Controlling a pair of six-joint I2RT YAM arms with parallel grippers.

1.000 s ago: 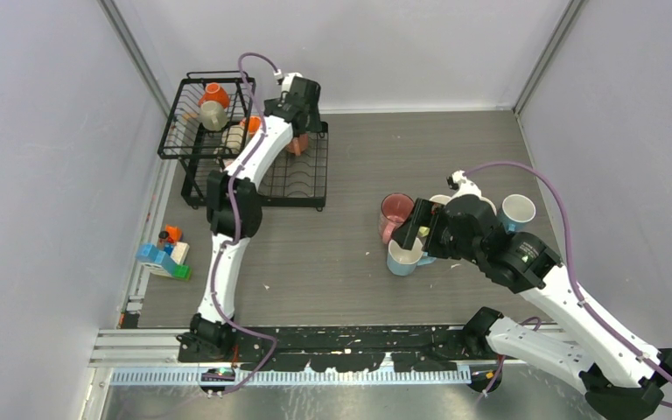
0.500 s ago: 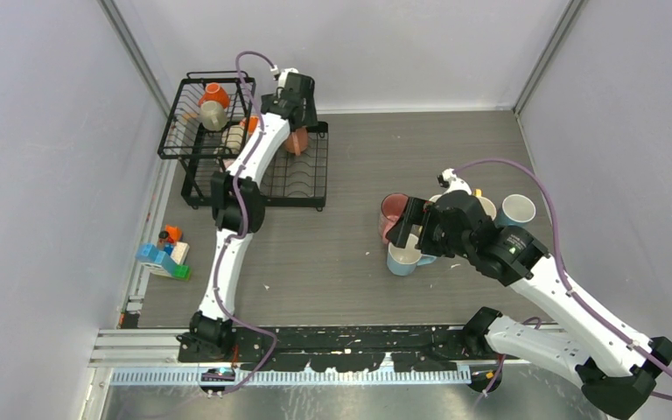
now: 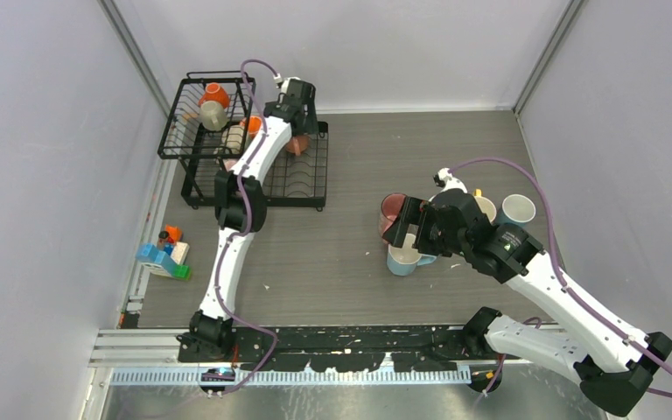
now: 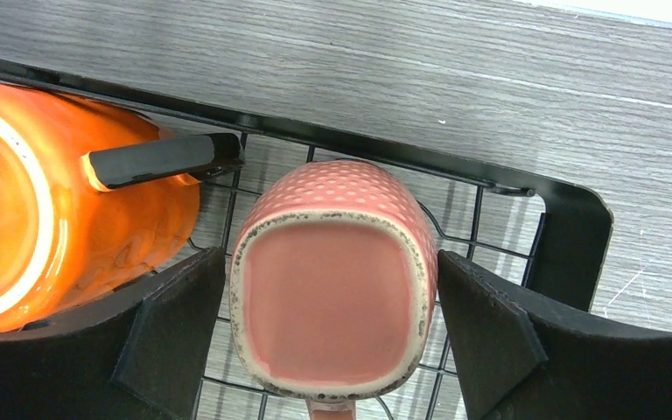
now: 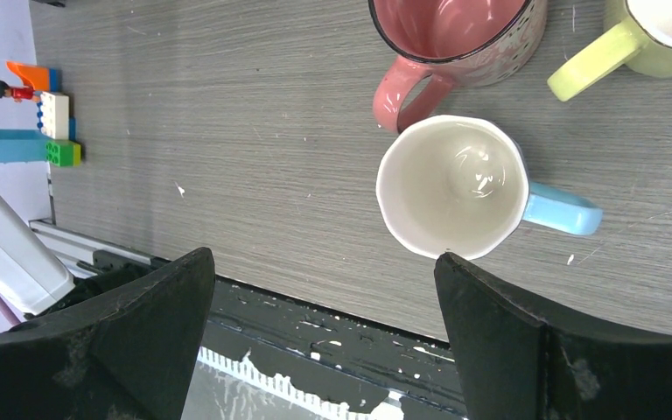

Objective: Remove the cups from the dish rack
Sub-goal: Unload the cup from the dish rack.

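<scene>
The black wire dish rack (image 3: 302,188) (image 4: 569,227) stands at the far left. A pink dotted cup (image 4: 332,280) (image 3: 296,144) sits base-up on its flat tray. My left gripper (image 4: 331,256) (image 3: 298,131) straddles this cup, open, with the right finger at its side and a thin gap on the left. An orange cup (image 4: 17,210) lies just left of it. More cups sit in the basket, including an orange one (image 3: 215,93) and a beige one (image 3: 213,114). My right gripper (image 5: 324,258) (image 3: 411,226) hovers open and empty over the table beside a light blue cup with a white inside (image 5: 451,185).
On the table stand a pink cup (image 5: 455,35) (image 3: 394,210), a yellow-green cup (image 5: 639,35), a beige cup (image 3: 485,206) and a light blue cup (image 3: 518,210). Toy bricks (image 3: 164,254) (image 5: 26,122) lie by the left wall. A black rail (image 3: 315,337) runs along the near edge.
My left gripper has settled over the pink cup and its jaws have narrowed slightly. The right arm has drifted a little to the left above the table cups.
</scene>
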